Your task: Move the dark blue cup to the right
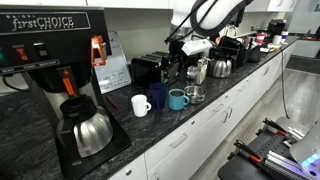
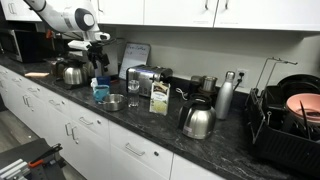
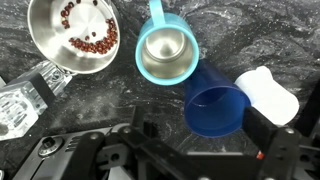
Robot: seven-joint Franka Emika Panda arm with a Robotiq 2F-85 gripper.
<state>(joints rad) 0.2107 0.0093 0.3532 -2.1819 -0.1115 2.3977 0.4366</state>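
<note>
a dark speckled counter (image 1: 150, 128) runs above white cabinets. in an exterior view, a black coffee maker (image 1: 45, 50) stands at the near end. white print across its top reads "first choice", with the second word in capitals. a steel carafe (image 1: 90, 130) sits on its base. a propped sheet (image 1: 115, 72) beside it carries print too small to read.

three cups stand in a close row along the counter: a white mug (image 1: 141, 104), then the dark blue cup (image 1: 158, 96), then a teal mug (image 1: 177, 99). the blue cup is the tallest and sits between the two mugs, just beside each. a black toaster (image 1: 148, 68) is behind them.

in the wrist view, the blue cup (image 3: 218, 105) is seen from above, empty, and touching or nearly touching the teal mug (image 3: 165, 52). a steel bowl (image 3: 72, 35) of red beans lies beyond the teal mug.

the gripper (image 3: 200, 135) hangs above the row, well clear of the cups. its fingers are spread wide and hold nothing.

in an exterior view, a carton (image 2: 159, 98) stands by a steel toaster, and its label is probably printed but unreadable here.
</note>
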